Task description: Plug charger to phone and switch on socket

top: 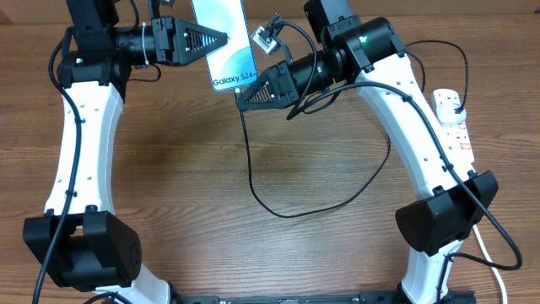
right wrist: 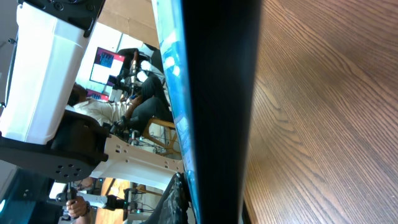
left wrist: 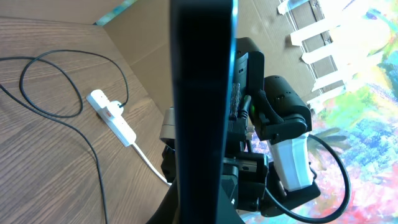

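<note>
- The phone [top: 226, 42] is held up off the table [top: 253, 262] near its far edge, screen facing up, with the "Galaxy S24+" lettering at the end nearer the robot.
- The left gripper [top: 221, 37] is clamped on the phone's left edge. In the left wrist view the phone [left wrist: 202, 93] stands edge-on as a dark bar up the middle of the frame.
- The right gripper [top: 243, 101] is closed at the phone's near right corner, pinching the connector end of the charger [top: 253, 181]. Whether the tip is seated in the phone I cannot tell, since the right wrist view shows the phone [right wrist: 217, 112] only as a dark edge-on bar, with the tip out of sight.
- From that gripper the charger hangs down to the table, loops toward the robot, then sweeps right and away toward the socket [top: 456, 118].
- The socket lies along the table's right edge, well apart from the phone, with a white plug at its far end. Its red switches show in the left wrist view [left wrist: 115, 118].
- A white cord [top: 485, 245] leaves the socket's near end.
</note>
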